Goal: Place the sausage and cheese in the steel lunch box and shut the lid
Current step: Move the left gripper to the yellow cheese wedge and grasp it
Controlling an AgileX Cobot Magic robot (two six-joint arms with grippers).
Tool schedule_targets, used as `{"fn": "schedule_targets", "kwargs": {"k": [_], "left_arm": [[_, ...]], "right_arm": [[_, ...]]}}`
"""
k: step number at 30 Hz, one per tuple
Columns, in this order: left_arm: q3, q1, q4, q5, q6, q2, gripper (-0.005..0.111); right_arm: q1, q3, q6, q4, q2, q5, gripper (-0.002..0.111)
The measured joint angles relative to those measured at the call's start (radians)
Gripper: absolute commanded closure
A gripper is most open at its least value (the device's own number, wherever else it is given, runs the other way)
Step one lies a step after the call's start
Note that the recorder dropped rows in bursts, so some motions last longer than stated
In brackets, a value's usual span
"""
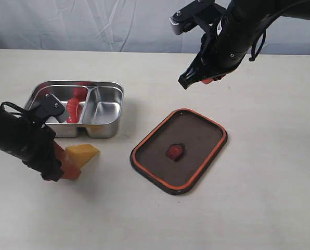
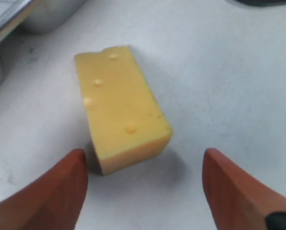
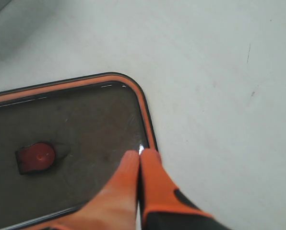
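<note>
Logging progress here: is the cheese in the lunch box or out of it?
Out. The cheese lies on the table beside the box, just ahead of the open left gripper.

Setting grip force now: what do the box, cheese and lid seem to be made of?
Box: metal, probably polished steel, given its mirror-like reflections. Cheese: matte yellow block with shallow dimples; possibly a plastic or foam imitation, hard to tell. Lid: dark, slightly glossy plastic by the look, with an orange rim seal that seems rubbery.
</note>
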Motion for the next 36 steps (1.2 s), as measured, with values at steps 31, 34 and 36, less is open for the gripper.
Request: {"fn": "schedule_targets", "kwargs": {"k": [31,34,36], "left_arm": [[-0.003,0.000,-0.227,-0.132,0.164,0.054,0.061],[-0.003,0.000,-0.227,-0.124,0.164,0.056,0.089],[-0.006,0.000,-0.229,-0.106,0.164,0.056,0.104]], "right_arm": [[0.000,0.000,0.000,0.004,0.000,0.022,0.109],[0.000,0.000,0.000,0.004,0.000,0.024,0.109],[0.000,0.000,0.000,0.004,0.000,0.026,0.109]]}}
